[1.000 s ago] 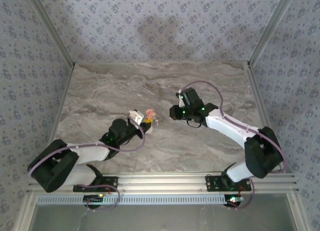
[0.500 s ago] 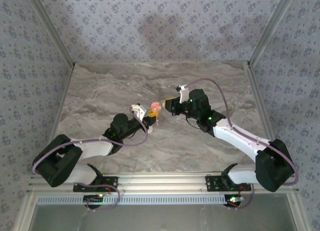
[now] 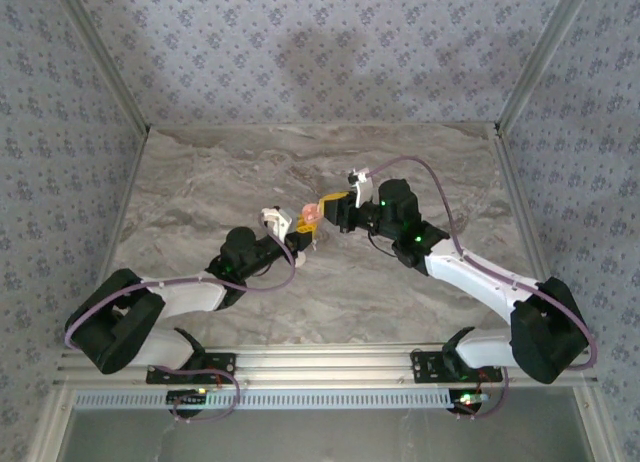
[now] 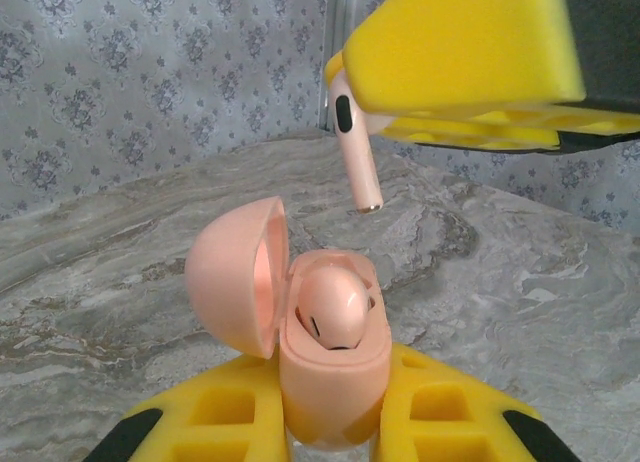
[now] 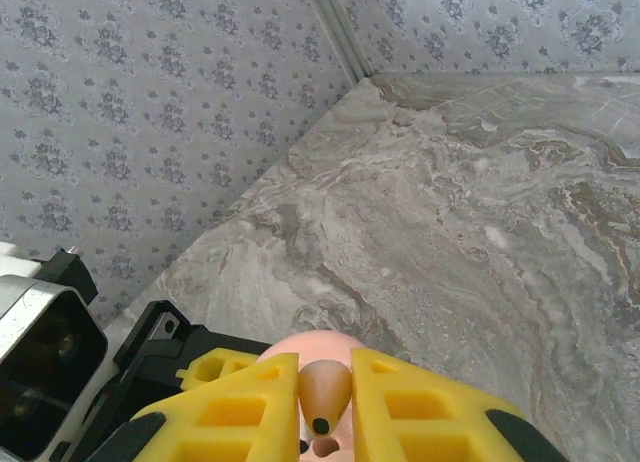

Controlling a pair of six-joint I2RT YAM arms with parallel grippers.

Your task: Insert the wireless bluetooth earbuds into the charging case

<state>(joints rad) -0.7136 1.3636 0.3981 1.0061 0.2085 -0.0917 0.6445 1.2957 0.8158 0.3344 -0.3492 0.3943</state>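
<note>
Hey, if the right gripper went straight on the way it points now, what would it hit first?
Probably the open charging case in the left gripper: the stem of the earbud that the right gripper holds would reach it first, beside the seated earbud. Depth is hard to judge.

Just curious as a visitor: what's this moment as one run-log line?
left tool: shut on charging case, lid open | right tool: shut on earbud, stem down above it | other earbud: seated inside

Charging case [image 4: 335, 382] upright in left tool [image 4: 335, 419], over worktop [image 4: 520, 272]. Lid [image 4: 240, 272] swung open to left. One earbud [image 4: 335, 307] seated in case. Second earbud [image 4: 355, 152] in right tool [image 5: 325, 407], just above case, not touching.
</note>
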